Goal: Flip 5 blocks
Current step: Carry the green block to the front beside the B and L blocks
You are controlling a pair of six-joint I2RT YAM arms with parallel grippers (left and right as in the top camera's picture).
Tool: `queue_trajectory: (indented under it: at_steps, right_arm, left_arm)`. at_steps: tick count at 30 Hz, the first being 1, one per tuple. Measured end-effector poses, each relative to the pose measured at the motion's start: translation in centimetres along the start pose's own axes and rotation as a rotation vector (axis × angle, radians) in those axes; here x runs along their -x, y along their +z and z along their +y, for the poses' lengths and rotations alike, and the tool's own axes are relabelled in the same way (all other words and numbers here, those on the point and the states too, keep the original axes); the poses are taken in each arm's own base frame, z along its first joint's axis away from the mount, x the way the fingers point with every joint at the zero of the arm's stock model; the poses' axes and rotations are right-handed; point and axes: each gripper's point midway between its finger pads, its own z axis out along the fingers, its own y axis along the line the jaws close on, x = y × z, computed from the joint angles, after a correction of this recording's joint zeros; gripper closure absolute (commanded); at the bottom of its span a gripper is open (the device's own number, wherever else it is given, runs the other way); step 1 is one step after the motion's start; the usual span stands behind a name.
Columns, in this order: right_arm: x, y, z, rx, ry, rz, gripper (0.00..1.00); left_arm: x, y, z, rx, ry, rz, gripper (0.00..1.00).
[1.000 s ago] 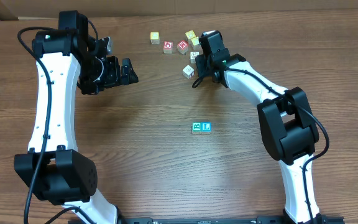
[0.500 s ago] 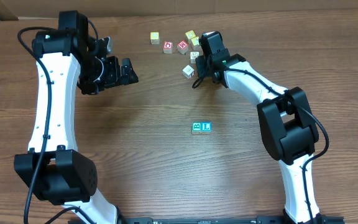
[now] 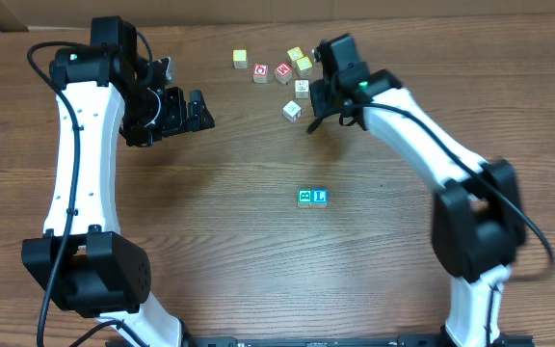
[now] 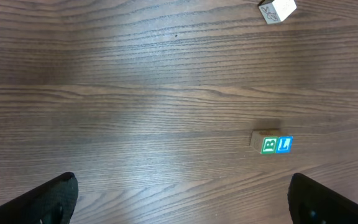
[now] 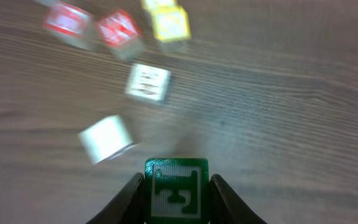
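Note:
My right gripper [image 5: 176, 194] is shut on a green block [image 5: 176, 186] with a green letter on a pale panel, its face turned to the camera and lifted off the wood. From overhead, this gripper [image 3: 313, 120] hovers beside a white block [image 3: 292, 111]; the held block is hidden there. A second white printed block [image 3: 302, 88] lies just behind. Two blocks [image 3: 312, 198] sit side by side mid-table, also showing in the left wrist view as one green and one blue block. My left gripper [image 3: 200, 111] stands wide open and holds nothing.
Two red-faced cubes [image 3: 260, 72] [image 3: 283, 70] and yellow cubes [image 3: 240, 59] [image 3: 300, 60] lie at the far edge of the cluster. The wooden table [image 3: 210, 241] spreads toward the front.
My right jaws have closed on the green block, and the right arm has risen and swung slightly right with it, blurring. The left arm has not moved.

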Motion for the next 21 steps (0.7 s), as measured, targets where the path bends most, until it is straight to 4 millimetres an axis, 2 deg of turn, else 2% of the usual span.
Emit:
queue_trajectory:
  at_steps: [3,5,8,13,17,21]
  right_arm:
    - [0.9,-5.4,2.2,0.087,-0.005,-0.027,0.71]
    - [0.4,-8.6,4.2,0.145,0.004,-0.017,0.71]
    - [-1.7,-10.6,6.9,0.194,0.022,0.051,0.71]
    - [-7.0,-10.5,10.6,0.208,0.097,0.227,0.71]
    - [-9.8,-10.0,12.6,0.189,0.159,0.281,0.72]
    - [-12.6,-8.3,13.7,0.14,0.206,0.289,0.73]
  left_arm:
    - [0.0,0.0,0.0,0.0,0.0,0.0,0.0]
    - [0.0,0.0,0.0,0.0,0.0,0.0,0.0]
    - [0.0,0.0,0.0,0.0,0.0,0.0,0.0]
    - [0.0,0.0,0.0,0.0,0.0,0.0,0.0]
    - [0.0,0.0,0.0,0.0,0.0,0.0,0.0]
    - [0.0,0.0,0.0,0.0,0.0,0.0,0.0]
